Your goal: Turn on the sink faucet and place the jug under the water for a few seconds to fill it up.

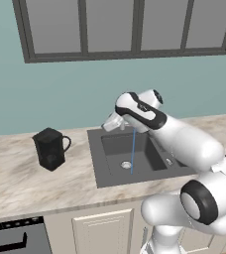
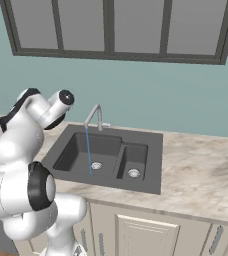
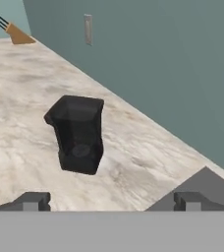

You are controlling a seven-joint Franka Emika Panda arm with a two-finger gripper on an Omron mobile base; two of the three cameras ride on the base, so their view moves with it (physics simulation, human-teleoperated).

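My gripper (image 3: 109, 201), jaws spread wide and holding nothing, looks along the marble desk (image 3: 25, 88) at the black jug (image 3: 78, 134), which stands upright ahead of my fingertips (image 3: 33, 201), well apart from them. Behind and beside my gripper, the sink faucet (image 2: 95, 116) already runs: a thin blue stream of water (image 1: 133, 149) falls into the dark sink (image 1: 97, 171). Risks, as I judge them: closing across the faceted body could let the jug slip or tip; an off-centre approach could knock it over or push it away; carrying it low could catch the sink rim.
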